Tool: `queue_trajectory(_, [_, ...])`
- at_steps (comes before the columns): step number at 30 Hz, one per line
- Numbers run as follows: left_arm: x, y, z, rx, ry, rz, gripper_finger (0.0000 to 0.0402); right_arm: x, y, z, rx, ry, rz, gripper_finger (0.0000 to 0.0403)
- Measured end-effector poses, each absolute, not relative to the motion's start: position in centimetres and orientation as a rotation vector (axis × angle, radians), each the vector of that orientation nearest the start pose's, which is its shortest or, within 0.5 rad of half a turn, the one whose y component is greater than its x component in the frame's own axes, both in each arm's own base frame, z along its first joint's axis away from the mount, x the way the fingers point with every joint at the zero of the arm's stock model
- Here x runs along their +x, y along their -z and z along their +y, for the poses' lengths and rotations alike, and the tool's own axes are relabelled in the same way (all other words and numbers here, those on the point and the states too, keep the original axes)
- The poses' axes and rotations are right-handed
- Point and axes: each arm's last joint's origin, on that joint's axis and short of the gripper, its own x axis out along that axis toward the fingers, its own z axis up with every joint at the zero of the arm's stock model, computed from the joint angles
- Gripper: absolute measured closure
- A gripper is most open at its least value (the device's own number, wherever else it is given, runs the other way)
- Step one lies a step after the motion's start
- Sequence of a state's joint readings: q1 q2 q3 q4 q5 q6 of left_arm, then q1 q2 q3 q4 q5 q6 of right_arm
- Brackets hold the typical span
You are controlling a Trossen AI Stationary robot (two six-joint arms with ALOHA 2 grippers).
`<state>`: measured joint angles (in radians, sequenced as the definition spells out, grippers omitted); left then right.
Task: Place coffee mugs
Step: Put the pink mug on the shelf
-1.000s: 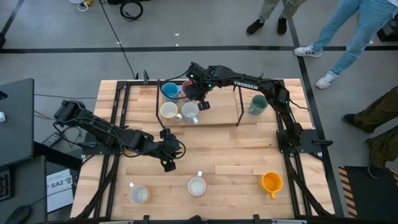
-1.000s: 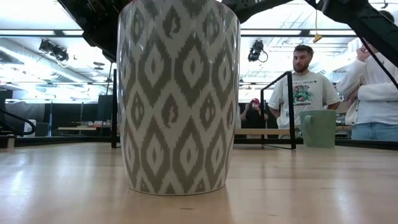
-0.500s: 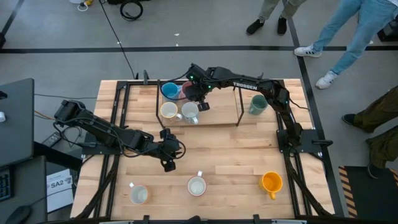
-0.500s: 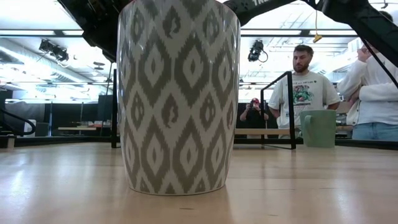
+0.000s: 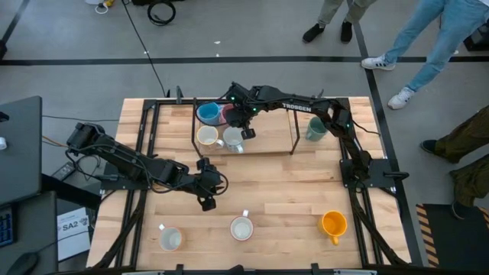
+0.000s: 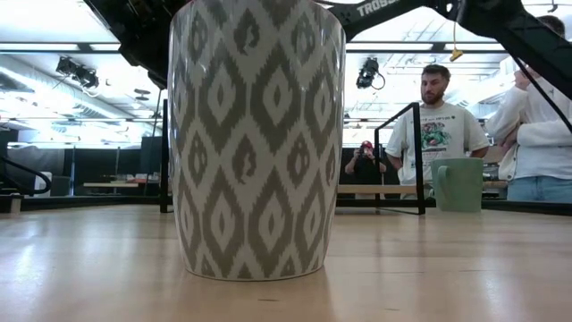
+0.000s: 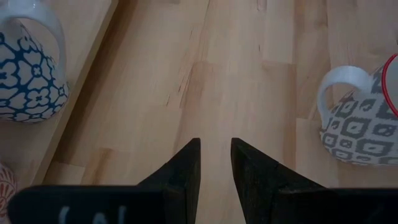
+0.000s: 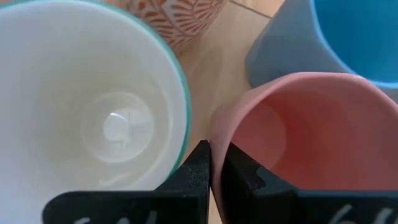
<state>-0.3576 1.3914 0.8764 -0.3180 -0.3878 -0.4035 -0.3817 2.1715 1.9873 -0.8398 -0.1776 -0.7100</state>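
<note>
**Pink mug gripped by its rim**

High view: the right pincer (image 5: 246,122) reaches to 11 o'clock of the worktop (image 5: 290,191), where mugs are grouped.

Right wrist view: its fingers pinch the pink mug (image 8: 298,134) wall, probably for setting it down.

Left wrist view: the left pincer (image 7: 215,163) waits slightly parted, empty.

Bright even overhead light, soft shadows, close-ups blurred
</note>
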Motion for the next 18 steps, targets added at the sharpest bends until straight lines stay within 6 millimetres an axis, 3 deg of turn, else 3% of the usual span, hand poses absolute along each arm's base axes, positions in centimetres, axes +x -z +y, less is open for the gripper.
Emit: queue_trajectory(18, [26.59,-22.53,-8.77,-0.076,-0.179,0.746,0.0306,43.92,-25.25,-17.08,-0.365,-0.17,0.994,0.0344])
